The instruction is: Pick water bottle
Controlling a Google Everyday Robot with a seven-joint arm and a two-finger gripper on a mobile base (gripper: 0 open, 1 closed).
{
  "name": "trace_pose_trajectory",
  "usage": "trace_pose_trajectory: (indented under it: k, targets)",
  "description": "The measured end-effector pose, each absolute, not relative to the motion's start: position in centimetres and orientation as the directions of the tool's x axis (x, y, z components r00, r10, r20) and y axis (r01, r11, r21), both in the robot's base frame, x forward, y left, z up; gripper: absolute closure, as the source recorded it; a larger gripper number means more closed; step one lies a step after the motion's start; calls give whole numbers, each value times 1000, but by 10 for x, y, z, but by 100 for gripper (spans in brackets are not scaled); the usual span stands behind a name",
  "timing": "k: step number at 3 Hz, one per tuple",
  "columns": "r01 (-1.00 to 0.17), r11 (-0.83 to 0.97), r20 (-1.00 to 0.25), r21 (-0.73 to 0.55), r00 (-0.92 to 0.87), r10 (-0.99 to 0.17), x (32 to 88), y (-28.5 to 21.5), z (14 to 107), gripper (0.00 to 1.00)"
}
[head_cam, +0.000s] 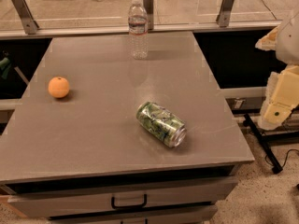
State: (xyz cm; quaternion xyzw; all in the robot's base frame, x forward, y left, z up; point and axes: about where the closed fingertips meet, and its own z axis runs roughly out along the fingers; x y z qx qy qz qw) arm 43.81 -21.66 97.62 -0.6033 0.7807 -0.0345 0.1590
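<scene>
The gripper sits at the right edge of the frame, beside the counter rather than over it. It is a blocky cream-coloured shape, partly cut off by the border. From this angle I cannot tell whether the jaws are open or closed, or whether they have hold of anything. Above it, a paler rounded mass is probably more of the arm, though too little shows to be sure.

Nearest on the counter is a green drink can, lying on its side at lower centre. It has a mottled green-and-white print, and its silver end points toward the lower right. An orange, round and matte, rests at middle left, well apart from the can.

The water bottle stands upright at upper centre, near the counter's far edge and well apart from the gripper. It is clear ribbed plastic with a white cap and a white-and-red label band. Just behind it rises a metal post of a glass-panelled rail.

The counter is smooth, flat grey with a faint sheen below the bottle. Under its front edge is a drawer with a dark handle; a second drawer is cut off at the bottom. A black cable trails on the speckled floor at lower right.
</scene>
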Motion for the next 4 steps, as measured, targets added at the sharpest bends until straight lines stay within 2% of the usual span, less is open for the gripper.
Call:
trace_pose_trajectory:
  k: [2,4]
  targets:
    - [-930,266,-233,-254,-208,-950,444,-212,977,0]
    - [-927,208,-418,-313,-62,-906,544,-145,961,0]
